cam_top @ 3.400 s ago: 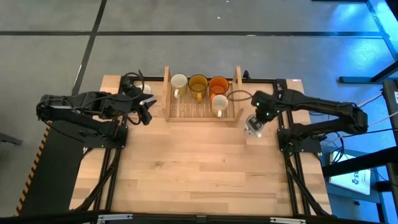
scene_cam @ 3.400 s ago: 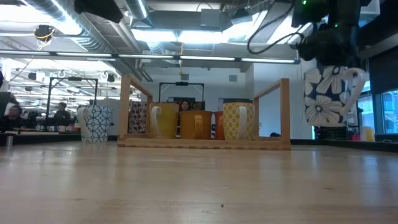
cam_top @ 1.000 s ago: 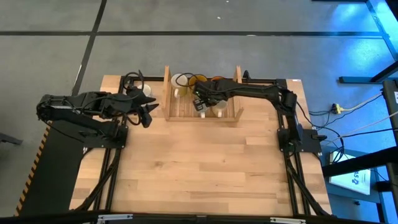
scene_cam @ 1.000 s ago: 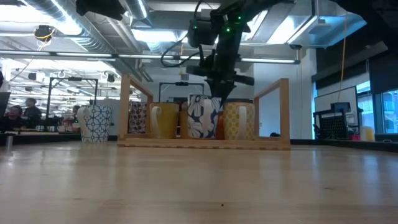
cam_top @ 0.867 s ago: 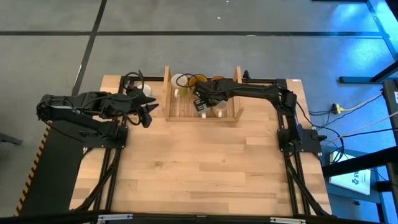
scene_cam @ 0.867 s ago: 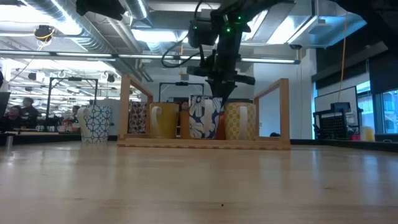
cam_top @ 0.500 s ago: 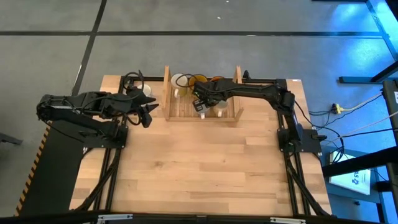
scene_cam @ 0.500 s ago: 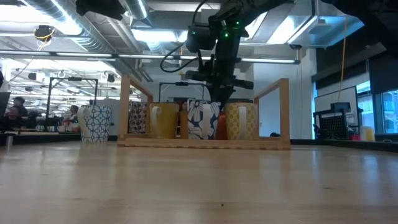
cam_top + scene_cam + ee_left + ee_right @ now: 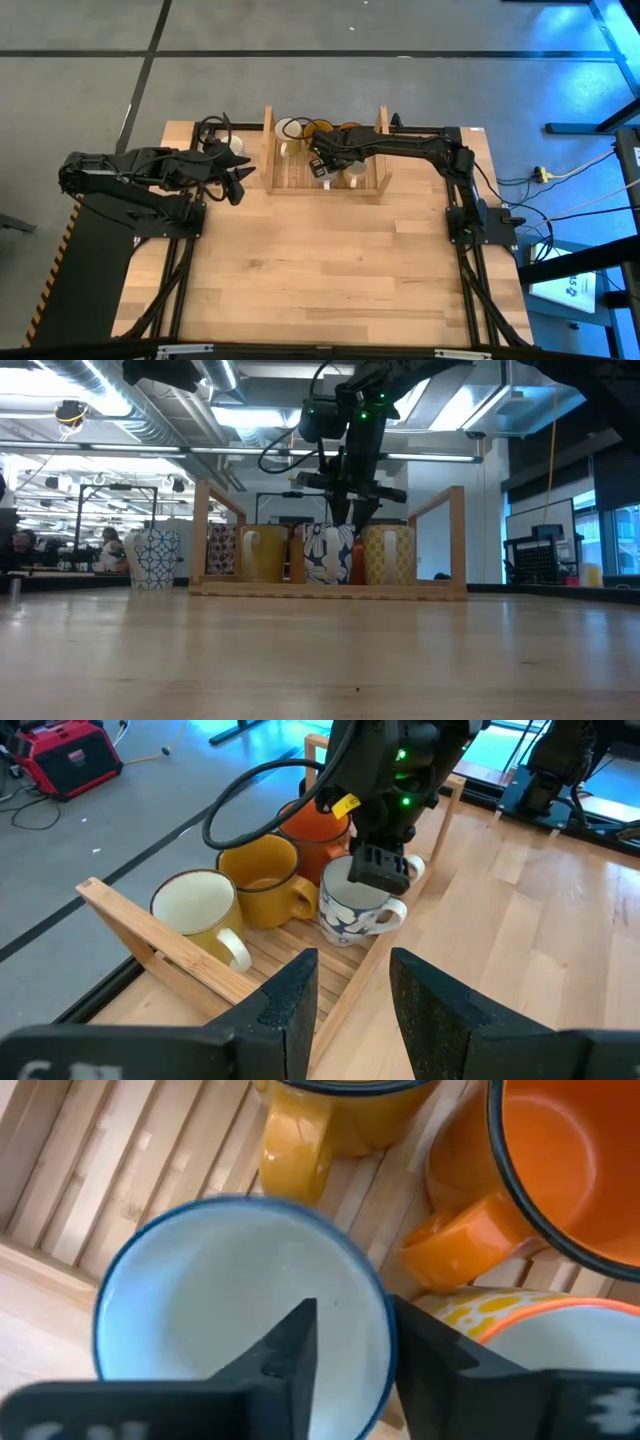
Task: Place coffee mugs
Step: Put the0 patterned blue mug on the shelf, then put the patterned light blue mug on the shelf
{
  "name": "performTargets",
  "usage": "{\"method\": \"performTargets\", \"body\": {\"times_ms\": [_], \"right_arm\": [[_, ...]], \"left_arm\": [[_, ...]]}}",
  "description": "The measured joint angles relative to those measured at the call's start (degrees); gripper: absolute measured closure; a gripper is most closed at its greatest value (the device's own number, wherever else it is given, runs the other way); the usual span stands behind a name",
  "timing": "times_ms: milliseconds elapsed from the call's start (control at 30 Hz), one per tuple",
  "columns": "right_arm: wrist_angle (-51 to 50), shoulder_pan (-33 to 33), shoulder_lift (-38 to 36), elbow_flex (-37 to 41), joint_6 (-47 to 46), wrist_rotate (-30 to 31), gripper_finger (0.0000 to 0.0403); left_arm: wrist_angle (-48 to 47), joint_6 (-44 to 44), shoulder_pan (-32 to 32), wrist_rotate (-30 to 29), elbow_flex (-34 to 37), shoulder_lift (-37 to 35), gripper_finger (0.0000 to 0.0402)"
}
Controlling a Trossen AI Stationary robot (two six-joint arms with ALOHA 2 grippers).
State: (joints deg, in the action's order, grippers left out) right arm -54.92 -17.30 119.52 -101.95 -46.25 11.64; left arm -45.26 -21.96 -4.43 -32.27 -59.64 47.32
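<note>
Where the high view looks down, the right gripper (image 9: 322,166) is seen reaching over the slatted wooden rack (image 9: 325,181), while the left gripper (image 9: 238,184) is held above the table (image 9: 320,270) just left of the rack.

In the low view, the blue-flowered mug (image 9: 327,554) is seen standing in the rack between a yellow-handled mug (image 9: 262,554) and a yellow-patterned mug (image 9: 388,555); a blue-patterned mug (image 9: 154,559) is set on the table outside the rack.

In the left wrist view, the left gripper's fingers (image 9: 290,1003) are shown parted, with nothing between them. The flowered mug's rim is seen under the right gripper, beside the amber mug (image 9: 270,878) and the orange mug (image 9: 316,828).

In the right wrist view, the rim of the flowered mug is straddled by the right fingers (image 9: 288,1345), one inside and one outside; whether it is pinched cannot be told.
</note>
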Motion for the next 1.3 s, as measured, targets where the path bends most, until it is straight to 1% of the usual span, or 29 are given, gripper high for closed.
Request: {"method": "performTargets", "body": {"times_ms": [100,200,300,433,533,633,733,833,867,933,1033,1100,1200,1300], "right_arm": [[0.04,0.02,0.00,0.00,0.00,0.85,0.0275],[-0.42,0.05,0.00,-0.73,0.03,0.83,0.0260],[-0.97,0.09,-0.07,-2.45,0.22,0.83,0.0254],[-5.16,0.61,-0.11,-7.03,1.57,1.28,0.0253],[-8.70,2.50,-0.43,-11.36,4.06,3.11,0.0253],[-7.67,5.51,-2.28,-13.23,7.38,3.00,0.0253],[-8.09,8.85,-4.10,-12.73,9.47,2.91,0.0253],[-7.35,12.78,-6.78,-9.51,13.21,3.23,0.0253],[-6.06,14.10,-7.97,-8.03,14.59,2.21,0.0253],[-4.11,16.49,-10.37,-4.66,16.31,-1.70,0.0253],[-2.00,19.82,-14.11,0.93,16.72,-4.08,0.0253],[0.02,21.58,-17.66,5.55,16.72,-3.23,0.0253],[6.43,23.57,-24.57,14.66,13.76,-2.20,0.0253],[15.88,25.46,-31.81,24.22,11.02,-1.96,0.0253]], "left_arm": [[-0.01,0.01,0.00,0.00,0.00,0.00,0.0280],[-0.03,0.02,0.02,-0.02,0.00,0.01,0.0280],[-0.06,0.04,0.01,-0.02,0.00,0.00,0.0280],[-0.12,0.04,0.00,-0.02,0.00,-0.01,0.0280],[-0.14,0.07,0.00,-0.02,0.00,-0.01,0.0280],[-0.45,0.36,0.02,0.77,0.00,-0.01,0.0280],[-0.56,3.05,0.02,4.58,0.00,-0.01,0.0280],[-0.59,4.40,0.00,7.47,0.00,-0.01,0.0280],[-0.60,4.79,0.00,7.79,0.00,-0.01,0.0280],[-0.60,5.80,0.02,7.56,0.00,-0.01,0.0280],[-0.61,6.51,0.01,6.22,0.00,-0.01,0.0280],[-0.58,6.51,0.02,6.05,-0.02,-0.02,0.0280],[-0.78,5.85,0.02,6.53,-0.04,-0.03,0.0280],[-2.24,6.47,0.02,9.81,-0.04,-0.03,0.0280]]}}
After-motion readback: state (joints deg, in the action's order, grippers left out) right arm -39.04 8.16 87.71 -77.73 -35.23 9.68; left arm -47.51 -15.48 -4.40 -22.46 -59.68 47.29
